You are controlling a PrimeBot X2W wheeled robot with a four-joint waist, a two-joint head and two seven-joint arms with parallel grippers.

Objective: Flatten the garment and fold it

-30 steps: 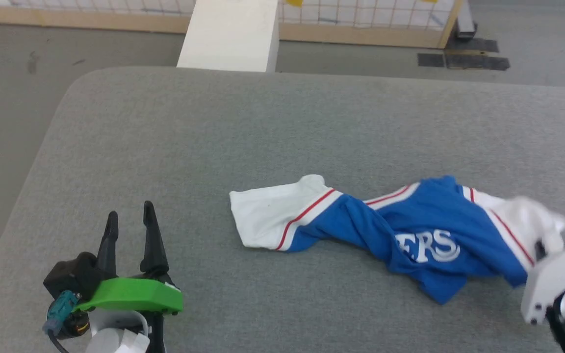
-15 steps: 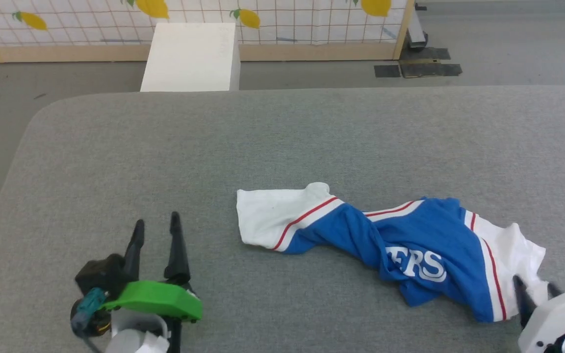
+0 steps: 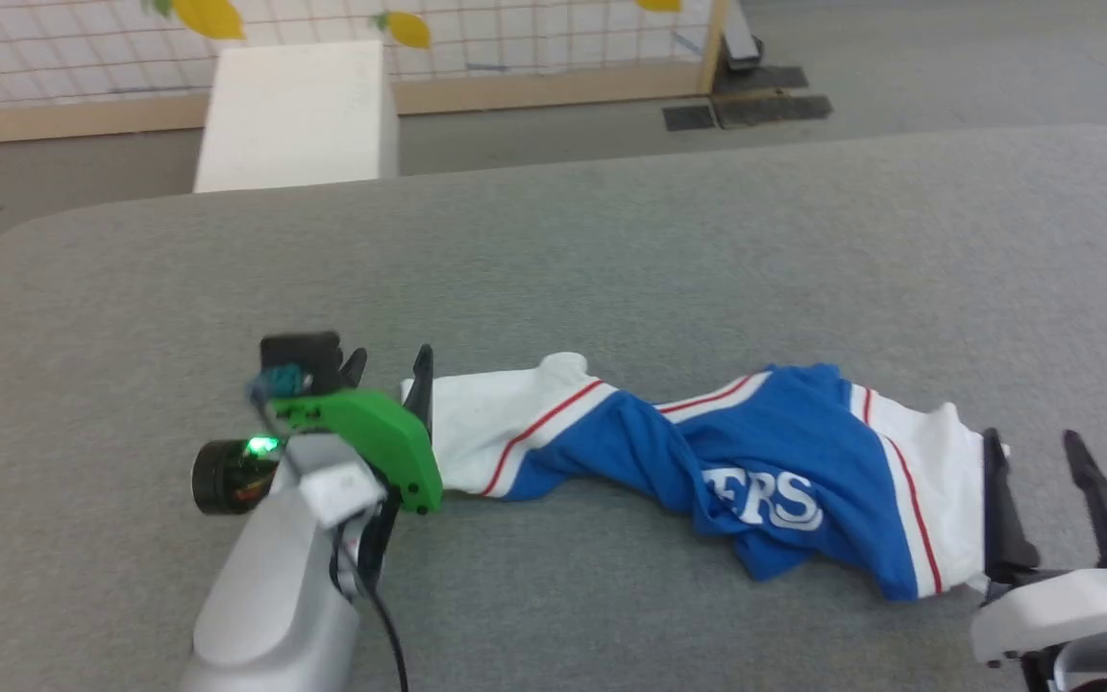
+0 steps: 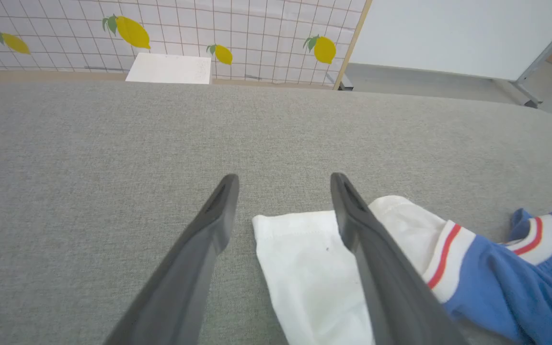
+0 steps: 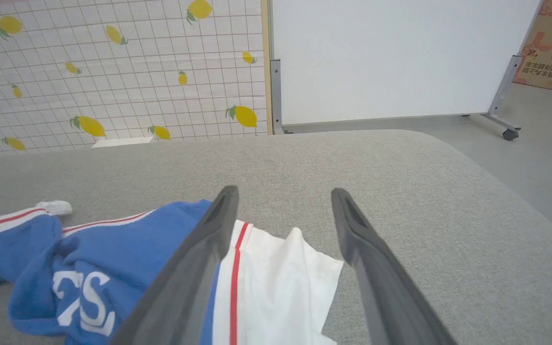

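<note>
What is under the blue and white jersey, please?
Under the garment is the grey fabric table, visible all around its edges. The garment is bunched and twisted, so its own folds cover part of the white lettering, and the surface directly beneath cannot be seen.

grey fabric table (image 3: 611, 240) | white block (image 3: 294, 115) behind | lemon-print screen (image 5: 113, 72) (wood-framed) | whiteboard (image 5: 391, 57)

The jersey (image 3: 669, 452) was seen as soft, matt cloth, creased. The desk (image 3: 611, 250) was covered in coarse grey woven fabric. The fingers (image 4: 199, 249) of the left gripper (image 4: 283, 176) were shown as smooth, matt dark plastic.
</note>
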